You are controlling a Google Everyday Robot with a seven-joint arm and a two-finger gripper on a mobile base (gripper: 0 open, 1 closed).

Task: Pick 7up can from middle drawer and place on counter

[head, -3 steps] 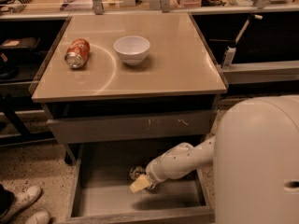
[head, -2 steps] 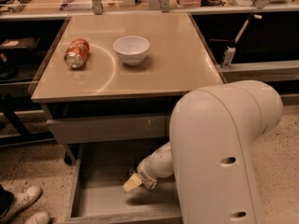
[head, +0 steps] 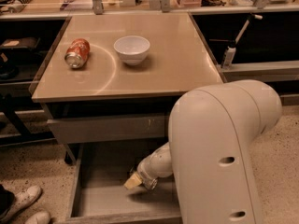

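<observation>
The counter (head: pixel 159 76) carried two things. An orange-red can (head: pixel 77 53) lay on its side close to the left edge, in the back half of the worktop. A white bowl (head: pixel 131 49) stood upright just to the right of it, nearer the back edge than the front and well apart from the right edge. The two were near each other but did not touch.

Below the front edge sat a shut grey drawer front (head: pixel 107 127) with a few pale scratches. Under that, the middle drawer (head: pixel 100 197) stood pulled out toward the camera, its flat grey floor and low left wall in view.

The robot's bulky white arm (head: pixel 224 148) filled the space past the front-right corner of the worktop and bent down into the open drawer. The gripper (head: pixel 133 181) was low inside the drawer, over the middle of the floor, its pale yellowish tip pointing toward the left wall. Whether the gripper was spread, pressed together or pinching something could not be told.

The 7up can could not be picked out with certainty. It was not on the worktop, and only a small shiny grey patch showed right beside the gripper's tip down in the drawer.

A pair of white shoes (head: pixel 28 206) stood on the speckled floor, beyond the front-left corner.
</observation>
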